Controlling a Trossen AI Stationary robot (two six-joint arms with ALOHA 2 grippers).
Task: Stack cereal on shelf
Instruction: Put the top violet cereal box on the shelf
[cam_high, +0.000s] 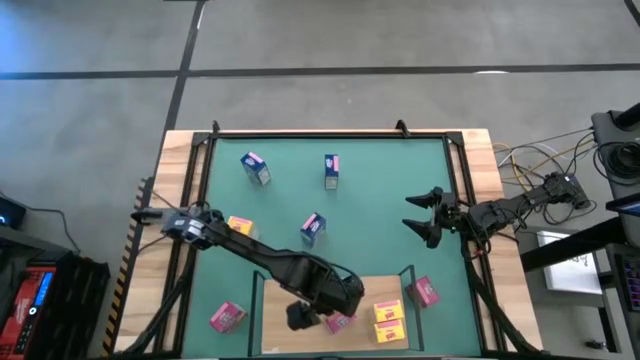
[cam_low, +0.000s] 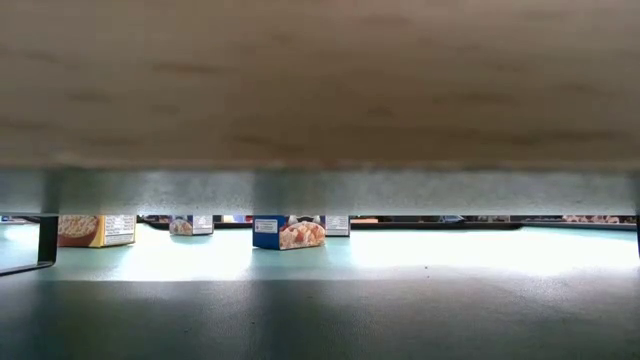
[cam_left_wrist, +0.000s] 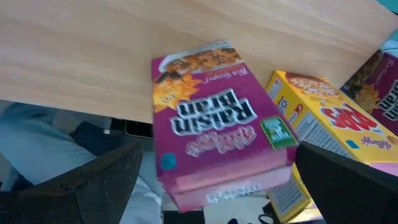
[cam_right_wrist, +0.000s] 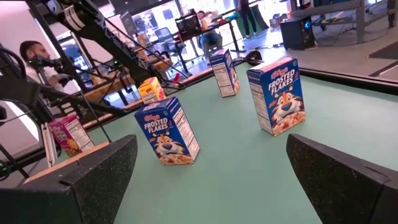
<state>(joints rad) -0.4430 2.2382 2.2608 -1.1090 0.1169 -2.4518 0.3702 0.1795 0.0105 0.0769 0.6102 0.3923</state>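
Left claw (cam_left_wrist: 217, 205) spread wide, released, around pink cereal box (cam_left_wrist: 214, 124) lying on the shelf (cam_left_wrist: 93, 56). Probably light, thin cardboard, easily crushed; best pinched gently across narrow sides. Right claw (cam_high: 425, 216) open, empty, far right.

High: straight down over my whole green mat (cam_high: 330, 230).
Low: mat-level, under my shelf (cam_low: 320, 80).
Left wrist: close above a pink Raisin Bran box (cam_left_wrist: 217, 118), shared with high.
Right wrist: level across the mat.

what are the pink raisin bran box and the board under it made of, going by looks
Pink box: probably thin printed cardboard with a slightly glossy finish; folded edges and a flap seam show at its end. Shelf board: light wood or wood-look laminate, matte, with fine straight grain lines; which one can't be told.
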